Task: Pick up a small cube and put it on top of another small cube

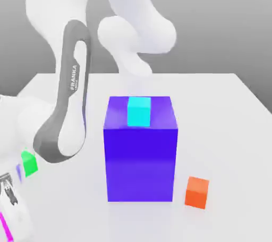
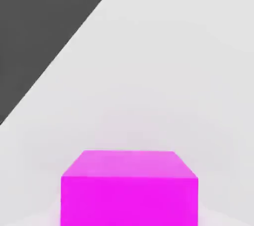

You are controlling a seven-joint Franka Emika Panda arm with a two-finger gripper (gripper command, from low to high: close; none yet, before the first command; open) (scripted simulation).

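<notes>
Magenta cube (image 2: 129, 201) sits right up against the camera in the hand view, squarely before it; in the exterior view a thin strip of the same colour shows at the lower left edge of the frame, beside the pale hand (image 1: 13, 212). The hand is closed, and by the look of it closed on that cube, though the contact itself is hard to make out; whether the cube is clear of the bench (image 1: 228, 129) or resting on it I cannot tell.

The step in hand, as I judge it, is the grasp, with the lift to follow; the stacking is yet to be done, for the green cube (image 1: 30, 163) has nothing on top that I can see, near the exterior view's left edge, partly behind the arm (image 1: 73, 92).

What comes next calls for a straight, steady lift, high enough for the magenta cube's underside to pass over the green one; then a short carry, a careful lining-up of faces, and a gentle lowering before release; a bump on the way in could shove the green cube aside. The blue block (image 1: 140, 164) in the middle of the frame, with the cyan cube (image 1: 139, 112) on it, and the orange cube (image 1: 197, 192) at lower right are best left alone.
</notes>
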